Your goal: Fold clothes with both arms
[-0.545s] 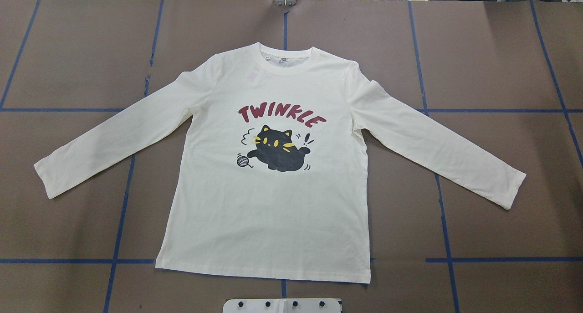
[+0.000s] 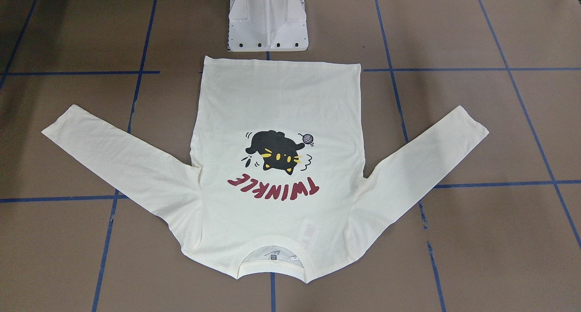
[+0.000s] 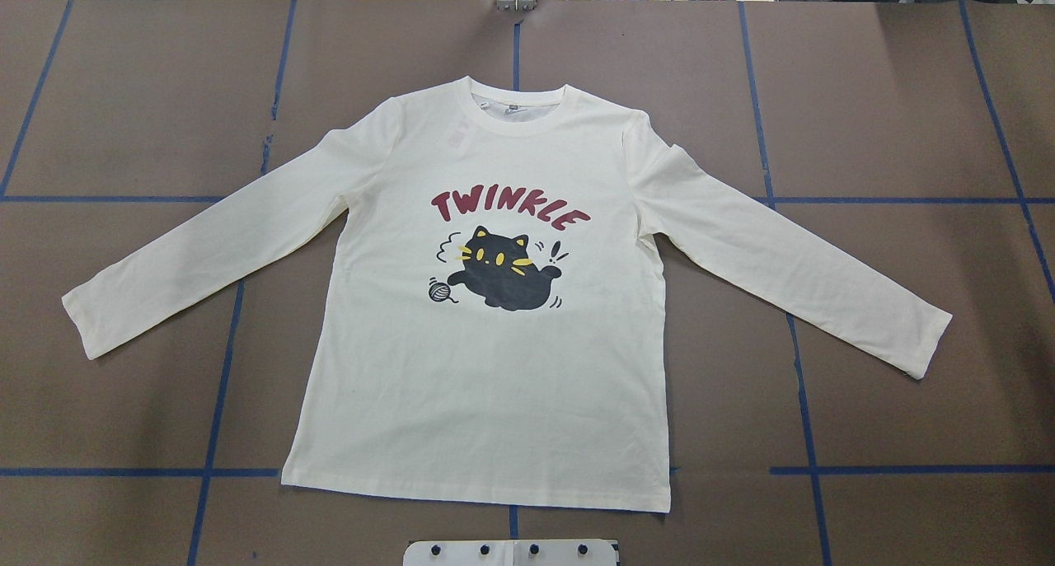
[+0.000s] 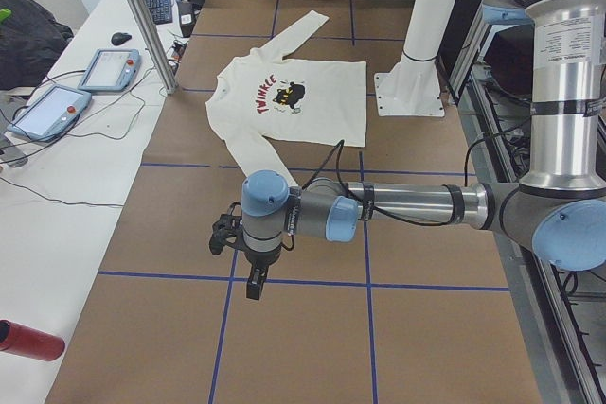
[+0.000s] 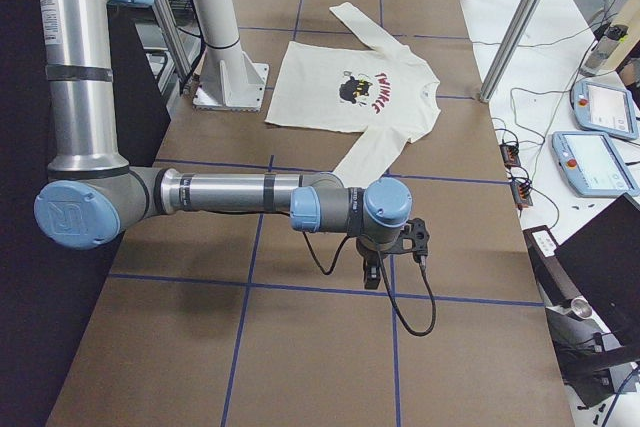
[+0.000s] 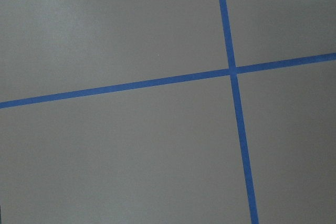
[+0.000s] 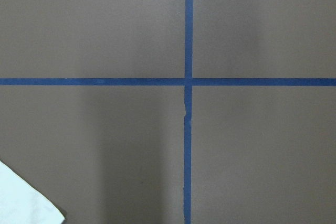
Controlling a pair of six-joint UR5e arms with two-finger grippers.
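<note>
The cream-white long-sleeved shirt (image 3: 494,368) lies flat and spread out on the brown table, print side up, showing the black cat and red "TWINKLE". Both sleeves angle outward and the collar points away from the robot's base. It also shows as the shirt (image 2: 281,98), the shirt (image 4: 312,111) and the shirt (image 5: 330,97). My left gripper (image 4: 254,283) hangs over bare table well off the left sleeve. Beyond the right sleeve, my right gripper (image 5: 371,277) hovers likewise. Both are open. A sleeve cuff (image 7: 23,200) pokes into the right wrist view's corner.
Blue tape lines (image 3: 216,401) grid the brown table. The white pedestal base (image 2: 268,19) stands just behind the shirt's hem. A side bench carries teach pendants (image 4: 52,106) and cables, with a red cylinder (image 4: 28,340) at its near end.
</note>
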